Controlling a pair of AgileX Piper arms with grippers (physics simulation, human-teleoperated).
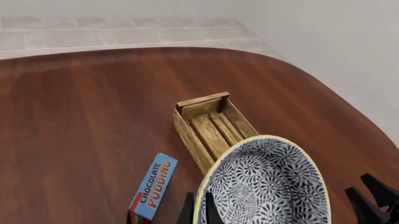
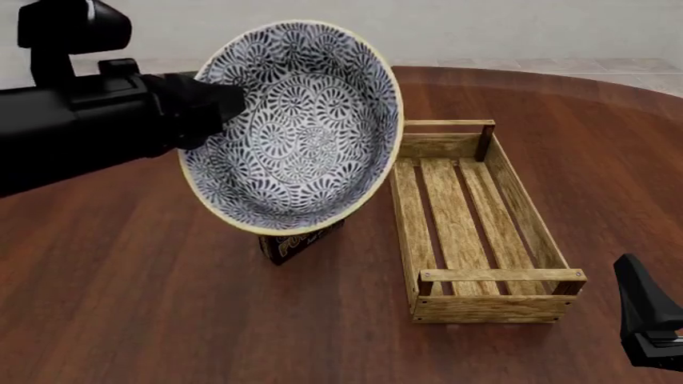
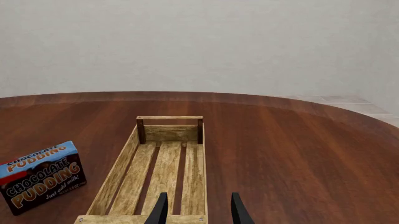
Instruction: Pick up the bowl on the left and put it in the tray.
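The left gripper (image 2: 219, 108) is clamped on the rim of the round ceramic bowl (image 2: 293, 128), patterned in dense dark-blue-and-white florals with a cream-yellow rim; in the left wrist view its two dark fingers (image 1: 209, 210) pinch that rim between them, one on the inside and one on the outside. The bowl is held up in the air, clear of the dark reddish-brown wooden table (image 2: 160, 304), and tilted steeply so its patterned inside faces the front camera. It hangs to the left of the long rectangular light-brown wooden crate (image 2: 475, 232), whose slatted bottom holds nothing, with the bowl's right edge overlapping the crate's far left corner in the front view. Beneath the bowl stands the blue-and-dark chocolate pudding box (image 3: 40, 175), mostly hidden from the front. The right gripper (image 3: 196, 207) sits low at the crate's near end, its two fingers apart with nothing between them.
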